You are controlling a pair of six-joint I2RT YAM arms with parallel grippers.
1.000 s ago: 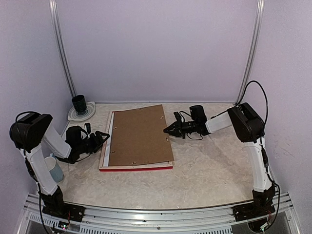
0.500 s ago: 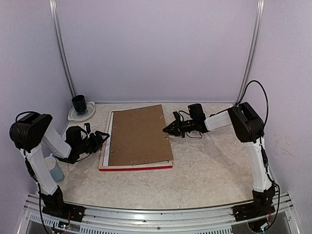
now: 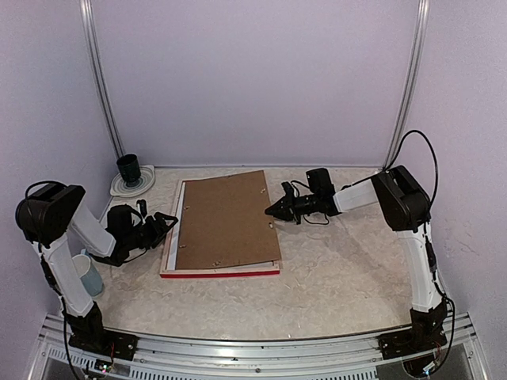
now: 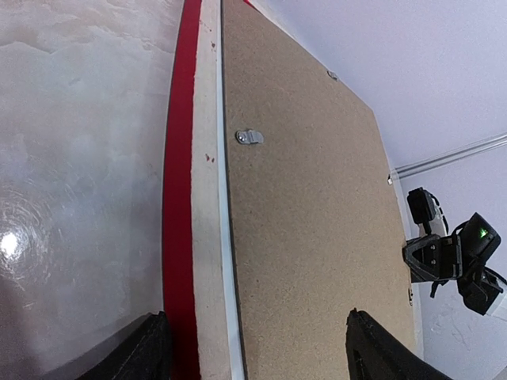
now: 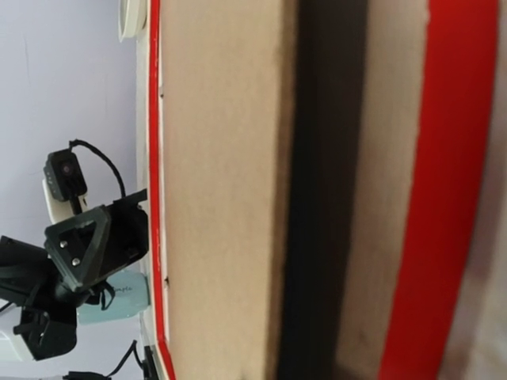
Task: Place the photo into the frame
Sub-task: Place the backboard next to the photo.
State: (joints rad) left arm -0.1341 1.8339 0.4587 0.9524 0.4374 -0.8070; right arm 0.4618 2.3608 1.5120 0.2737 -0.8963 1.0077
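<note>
Top external view has the frame [image 3: 220,272] lying back-up on the tabletop [image 3: 333,277], its red front edge showing along the near side and pale wood down its left side. A brown backing board [image 3: 226,220] lies skewed on top of the frame and covers nearly all of it. The photo is nowhere to be seen; if it is in the frame, the board hides it.

The left pincer [image 3: 168,222] sits low just off the frame's left side, and its own camera shows the fingers [image 4: 146,352] spread wide, holding nothing. The right pincer [image 3: 272,210] points at the frame's right side, its tip at the board's edge; it is closed. Its camera shows that edge of the board standing a little proud of the wood, with a dark shadow under it.

The frame looks thin, stiff and light, so I would expect it to skid if pushed; its outer rails seem the safest hold. A print would likely be floppy and easily creased, best pinched at a margin
</note>
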